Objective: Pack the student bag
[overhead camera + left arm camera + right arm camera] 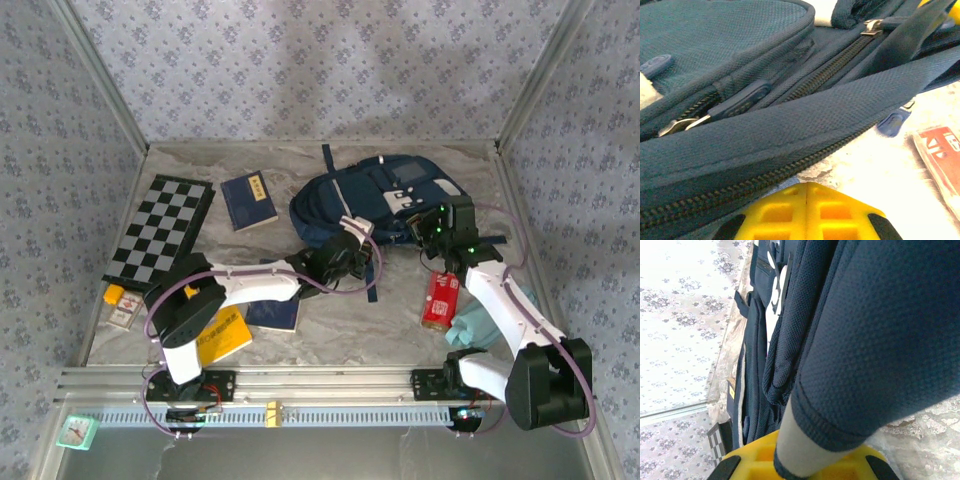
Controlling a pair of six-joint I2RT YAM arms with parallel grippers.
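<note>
Top external: student bag [385, 195] lies at the back of the bench [350, 335], right of centre, front patches up. Left fingers [352, 238] sit at the bag's near-left edge and right fingers [432, 220] at its near-right edge; can't read either grip from here. Left of the bag are a blue book [248, 200], then a chessboard [160, 230] further out. Near side of the bag: a second blue book [275, 316] under the left arm, with a yellow book [222, 335] left of it. A red packet [440, 298] and a teal cloth [475, 325] lie near-right of the bag, under the right arm.

Left wrist: left fingers [802, 210] are pressed flat together, no gap, nothing visibly between them. The tips sit just below the bag's [740, 40] zipped edge. A strap [830, 115] runs across above them, and a zip pull [742, 100] lies on the panel behind. The red packet [940, 155] is on the bench [875, 185] right of the bag.

Right wrist: right fingers [767, 462] are clamped on a fold of the bag's [880, 330] navy fabric, pale lining showing where it enters the grip. The rest of the bag stretches away beyond, with a chessboard corner [717, 440] left of it.
</note>
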